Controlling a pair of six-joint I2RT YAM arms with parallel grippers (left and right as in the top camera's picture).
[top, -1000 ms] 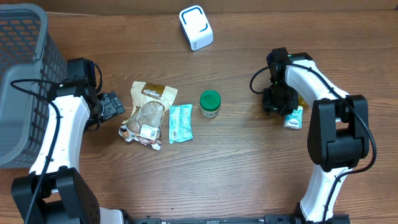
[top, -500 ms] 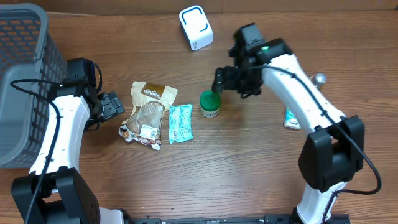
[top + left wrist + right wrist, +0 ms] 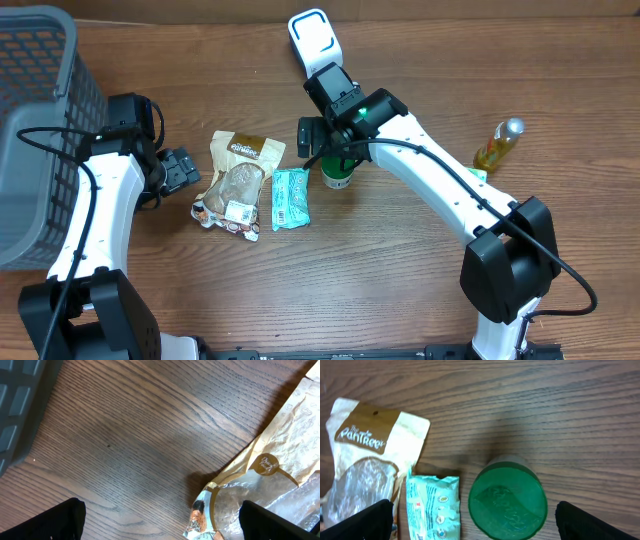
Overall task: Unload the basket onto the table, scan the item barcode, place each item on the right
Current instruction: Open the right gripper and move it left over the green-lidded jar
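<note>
The right gripper [image 3: 477, 522] hangs over the green-lidded jar [image 3: 507, 505], its fingers spread wide and holding nothing. The jar stands upright mid-table, just beside a teal packet [image 3: 290, 197]. The white scanner [image 3: 315, 42] sits near the far edge of the table [image 3: 400, 300]. The left gripper [image 3: 162, 520] is also wide apart and empty, beside a brown snack pouch [image 3: 238, 180].

Brown pouch [image 3: 370, 465] reads "Pantree"; other print too small to read.

arms [image 3: 440, 190] white | joints [image 3: 520, 228] black | cables [image 3: 38, 134] black | wrist light [image 3: 362, 104] green
</note>
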